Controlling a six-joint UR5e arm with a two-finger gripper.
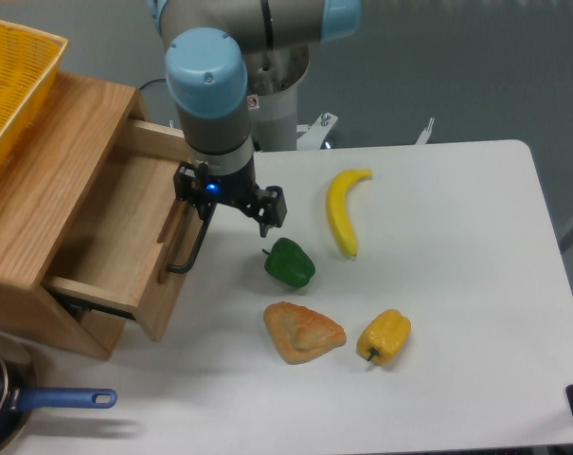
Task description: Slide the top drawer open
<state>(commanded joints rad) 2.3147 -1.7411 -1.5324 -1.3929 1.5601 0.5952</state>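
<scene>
The top drawer (116, 242) of the light-oak cabinet stands pulled out to the right, its empty inside showing. Its long black bar handle (193, 251) runs along the front panel. My gripper (203, 204) hangs straight down over the upper end of that handle, and its fingers are wide open at the bar. The fingertips themselves are visible below the wrist and its blue light.
A green pepper (290, 263) lies just right of the drawer front. A banana (342, 210), a pastry (303, 332) and a yellow pepper (384, 336) lie further right. A yellow basket (11, 81) sits on the cabinet top. A blue-handled pan (40, 400) is at the front left.
</scene>
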